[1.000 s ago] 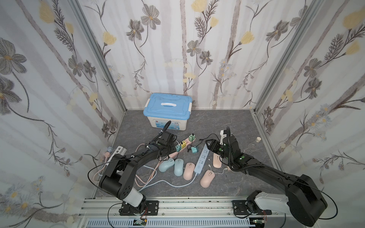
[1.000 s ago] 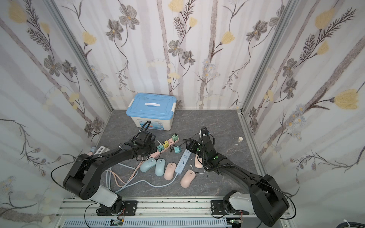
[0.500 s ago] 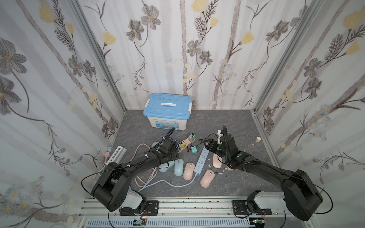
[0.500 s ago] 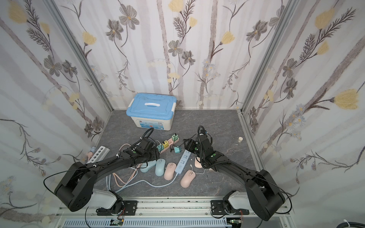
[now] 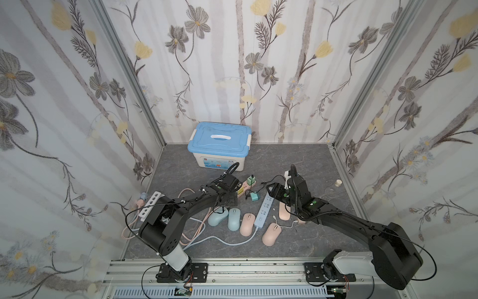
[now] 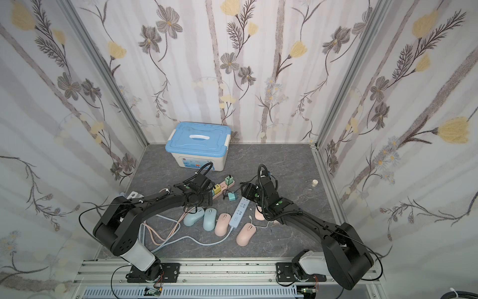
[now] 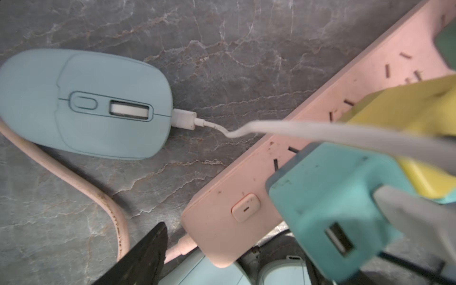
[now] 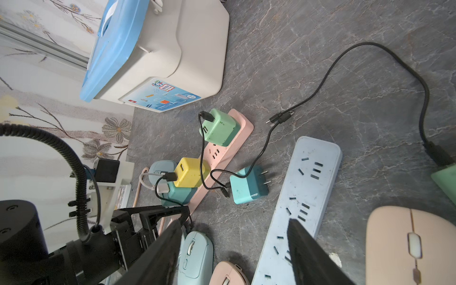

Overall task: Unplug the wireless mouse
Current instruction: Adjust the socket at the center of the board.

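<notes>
Left wrist view shows the mouse [image 7: 84, 103] on the floor [image 7: 222, 49] beside the strip [image 7: 246, 172], cable [image 7: 308, 129] plugged in, and our left gripper [image 7: 269, 209] wide open and empty, so we risk dragging the unanchored mouse if we pull the cable.

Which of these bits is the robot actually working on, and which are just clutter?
Job:
- blue mouse
- white cable plugged into it

Clutter:
- lidded box
- blue power strip
- pink mouse
- unplugged teal charger
</notes>
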`<state>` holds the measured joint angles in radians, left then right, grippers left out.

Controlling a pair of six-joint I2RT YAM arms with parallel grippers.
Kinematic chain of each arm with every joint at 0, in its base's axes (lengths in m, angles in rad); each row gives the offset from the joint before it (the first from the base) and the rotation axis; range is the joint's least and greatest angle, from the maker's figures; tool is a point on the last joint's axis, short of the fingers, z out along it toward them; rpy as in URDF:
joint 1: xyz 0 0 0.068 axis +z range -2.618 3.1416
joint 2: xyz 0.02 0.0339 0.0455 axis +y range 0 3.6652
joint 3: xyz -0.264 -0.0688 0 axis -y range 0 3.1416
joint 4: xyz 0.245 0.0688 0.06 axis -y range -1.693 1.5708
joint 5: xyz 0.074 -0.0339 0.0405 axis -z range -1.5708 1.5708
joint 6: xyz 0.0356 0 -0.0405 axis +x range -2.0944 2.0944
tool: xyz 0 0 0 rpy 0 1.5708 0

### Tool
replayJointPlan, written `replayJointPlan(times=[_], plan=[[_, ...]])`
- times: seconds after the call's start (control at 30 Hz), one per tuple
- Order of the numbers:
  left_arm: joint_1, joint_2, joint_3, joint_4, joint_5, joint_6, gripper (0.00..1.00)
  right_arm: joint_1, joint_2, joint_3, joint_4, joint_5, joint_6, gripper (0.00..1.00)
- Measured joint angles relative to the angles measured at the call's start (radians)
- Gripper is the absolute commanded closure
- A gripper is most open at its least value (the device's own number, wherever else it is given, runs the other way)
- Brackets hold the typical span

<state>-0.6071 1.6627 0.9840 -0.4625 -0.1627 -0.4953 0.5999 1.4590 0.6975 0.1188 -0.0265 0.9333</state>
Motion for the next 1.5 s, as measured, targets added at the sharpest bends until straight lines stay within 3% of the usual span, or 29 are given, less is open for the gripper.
replayJointPlan(times=[0.33, 0.5, 0.9, 1.17, 1.4, 1.5], plan=[[-0.002, 0.114, 0.093, -0.037, -0.017, 0.056, 0.16, 0.004, 0.015, 0.037, -0.063, 0.004, 0.000, 0.32], [-0.002, 0.143, 0.108, -0.051, -0.023, 0.097, 0.24, 0.013, 0.042, 0.099, -0.098, 0.008, -0.001, 0.32], [0.014, 0.156, 0.072, 0.070, 0.030, 0.104, 0.40, 0.068, 0.294, 0.372, -0.209, 0.041, 0.015, 0.32], [0.010, 0.161, 0.058, 0.152, 0.054, 0.190, 0.65, 0.068, 0.454, 0.579, -0.264, 0.062, 0.019, 0.32], [0.013, 0.144, 0.022, 0.208, 0.055, 0.185, 0.98, 0.048, 0.488, 0.610, -0.278, 0.070, 0.020, 0.32], [0.013, 0.135, 0.005, 0.232, 0.058, 0.186, 1.00, 0.040, 0.489, 0.610, -0.292, 0.075, 0.023, 0.33]])
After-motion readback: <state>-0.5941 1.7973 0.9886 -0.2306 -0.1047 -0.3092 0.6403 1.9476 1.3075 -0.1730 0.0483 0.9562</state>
